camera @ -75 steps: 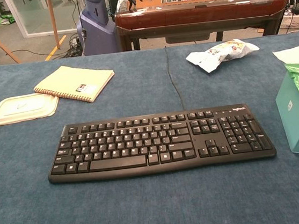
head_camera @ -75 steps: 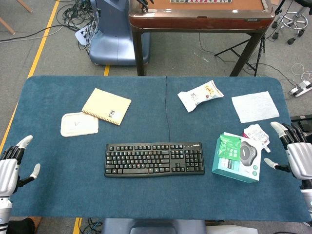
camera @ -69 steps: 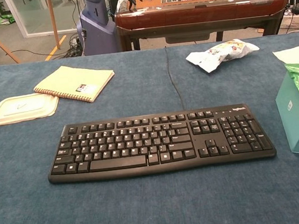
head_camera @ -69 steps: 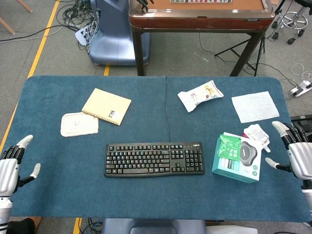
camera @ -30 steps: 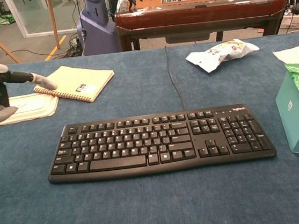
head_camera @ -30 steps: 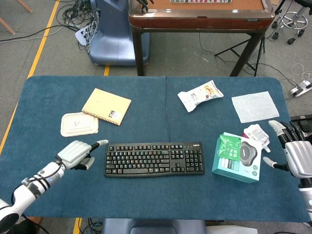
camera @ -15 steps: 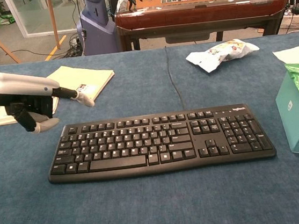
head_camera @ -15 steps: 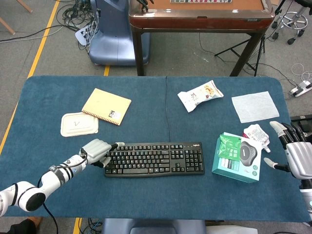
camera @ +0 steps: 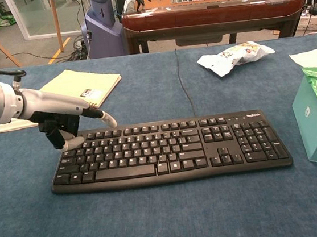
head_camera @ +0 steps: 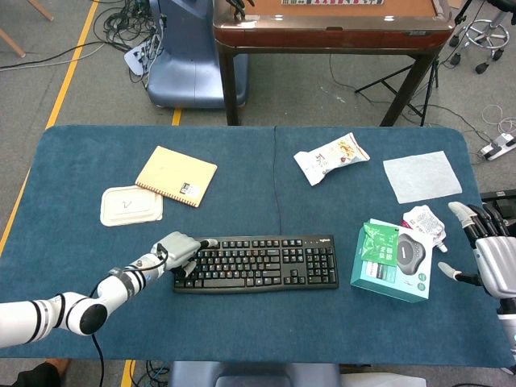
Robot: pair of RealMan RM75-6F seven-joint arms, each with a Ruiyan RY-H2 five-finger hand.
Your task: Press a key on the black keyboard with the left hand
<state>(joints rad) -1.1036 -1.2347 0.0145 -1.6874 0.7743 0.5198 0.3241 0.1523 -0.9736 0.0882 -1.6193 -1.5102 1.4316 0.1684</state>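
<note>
The black keyboard lies flat at the front middle of the blue table. My left hand hovers at the keyboard's upper left corner, one finger stretched out over the top key row and the others curled in, holding nothing. Whether the fingertip touches a key cannot be told. At the table's right edge, my right hand stays with fingers spread and empty; the chest view does not show it.
A yellow notebook and a white lid lie behind the left hand. The keyboard's cable runs to the back. A snack bag, a white cloth and a teal box sit to the right.
My left arm has swung in from the table's left edge to the keyboard's upper left corner, with one finger now over the top row. The right hand has barely moved.
</note>
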